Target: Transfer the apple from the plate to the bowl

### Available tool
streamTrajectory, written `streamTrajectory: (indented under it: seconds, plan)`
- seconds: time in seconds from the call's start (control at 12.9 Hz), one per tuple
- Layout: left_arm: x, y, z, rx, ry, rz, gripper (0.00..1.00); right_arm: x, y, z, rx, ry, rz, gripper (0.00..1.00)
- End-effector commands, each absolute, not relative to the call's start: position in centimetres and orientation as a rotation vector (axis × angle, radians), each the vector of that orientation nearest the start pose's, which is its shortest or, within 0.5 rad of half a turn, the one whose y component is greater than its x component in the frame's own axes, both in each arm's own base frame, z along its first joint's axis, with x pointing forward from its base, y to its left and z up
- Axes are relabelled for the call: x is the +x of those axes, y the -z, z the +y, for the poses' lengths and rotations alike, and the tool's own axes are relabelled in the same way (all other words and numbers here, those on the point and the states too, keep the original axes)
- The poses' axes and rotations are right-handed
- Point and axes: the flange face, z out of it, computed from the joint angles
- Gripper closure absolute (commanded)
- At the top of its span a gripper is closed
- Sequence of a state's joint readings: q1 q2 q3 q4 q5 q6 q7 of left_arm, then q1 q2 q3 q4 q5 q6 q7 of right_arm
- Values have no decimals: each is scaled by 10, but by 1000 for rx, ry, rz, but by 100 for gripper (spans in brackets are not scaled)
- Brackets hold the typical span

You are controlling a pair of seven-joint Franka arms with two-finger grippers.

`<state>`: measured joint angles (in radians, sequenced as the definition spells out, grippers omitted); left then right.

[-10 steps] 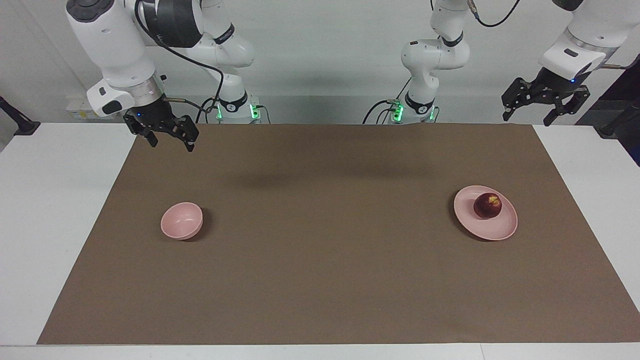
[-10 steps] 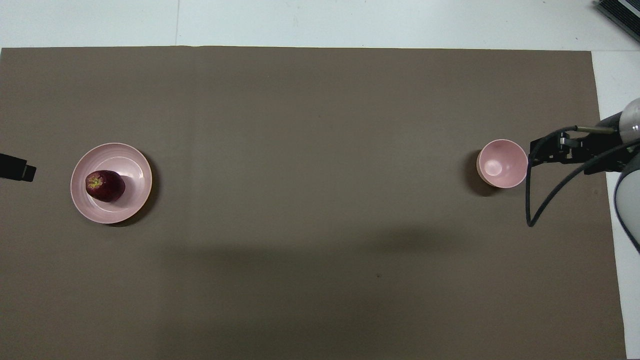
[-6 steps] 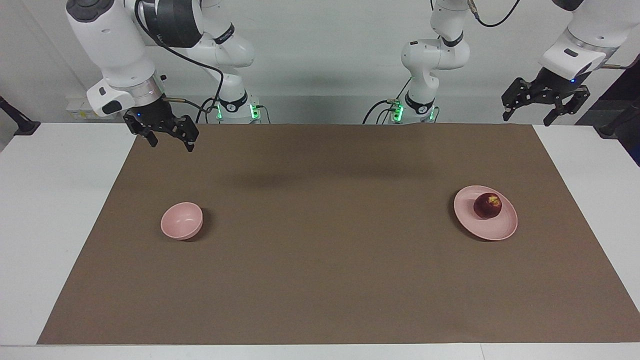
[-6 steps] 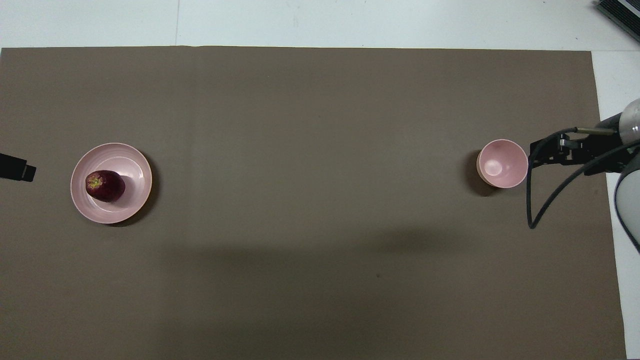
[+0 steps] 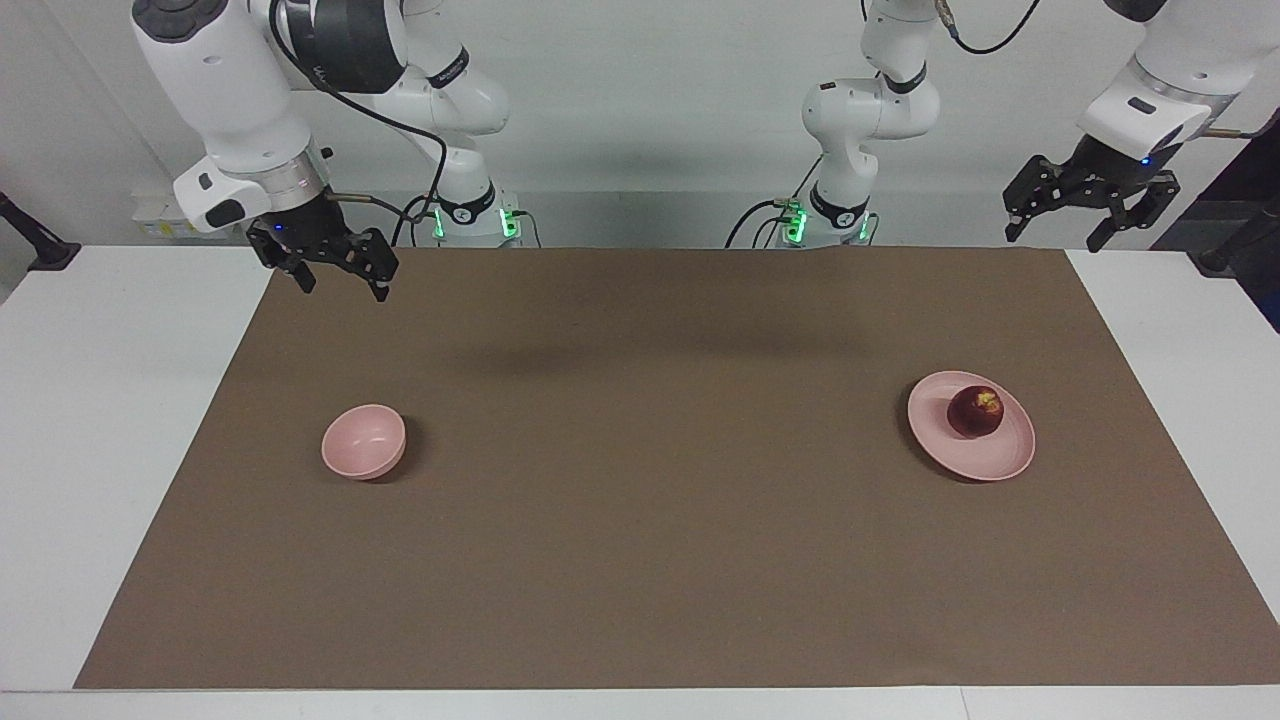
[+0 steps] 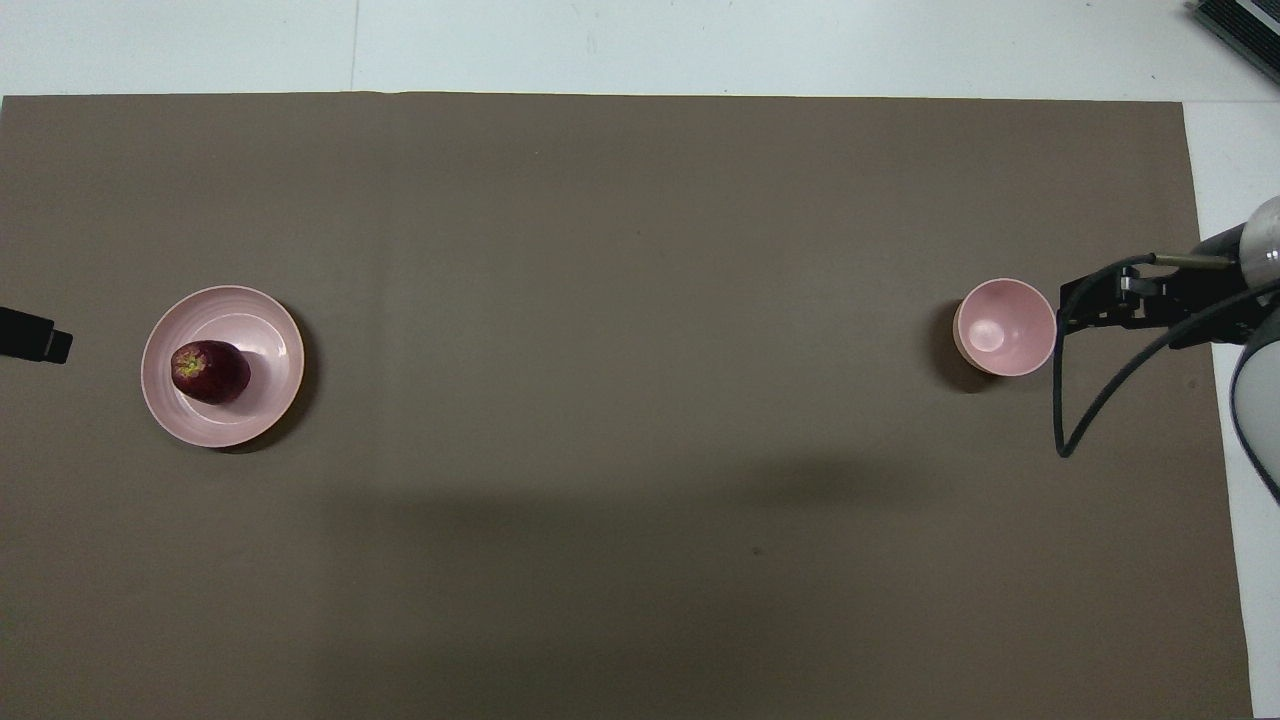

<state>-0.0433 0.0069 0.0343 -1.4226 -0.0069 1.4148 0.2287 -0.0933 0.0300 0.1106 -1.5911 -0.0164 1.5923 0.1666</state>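
Facing view: apple on plate, sat toward the rim nearer the robots, yellowish patch up. Plate on brown mat at the left arm's end of the bench. Bowl upright on the mat at the right arm's end, well apart from the plate, nothing visible inside. Left gripper raised in the air over the bench edge at the mat's corner by the left arm's end, jaws wide, holding nothing. Right gripper raised over the mat's corner at the right arm's end, jaws wide too, holding nothing. Neither gripper touching apple, plate or bowl; both hanging well clear of them

Overhead view: apple on plate, off-centre toward the mat's edge at the left arm's end, yellow patch showing on top. Bowl upright, inside bare. Right gripper shows just beside the bowl from above, black cable looping down from it over the mat; jaw gap not readable from this angle. Left gripper only a dark tip at the frame edge beside the plate; jaws not readable here either
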Motion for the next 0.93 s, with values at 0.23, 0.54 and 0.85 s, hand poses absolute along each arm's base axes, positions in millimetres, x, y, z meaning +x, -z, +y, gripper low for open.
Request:
streamTrajectory:
  seconds: [0.23,0.54,0.85]
  plan:
    - [531,-677,-5,-3123,-21,361,0,564,-605,8,-3128,-54,185,0]
    - [531,-676,-4,-3125,-21,361,0,563,-605,8,-3129,-54,183,0]
    - [524,-666,-4,-3123,3,376,0,563,-604,8,-3129,-56,183,0]
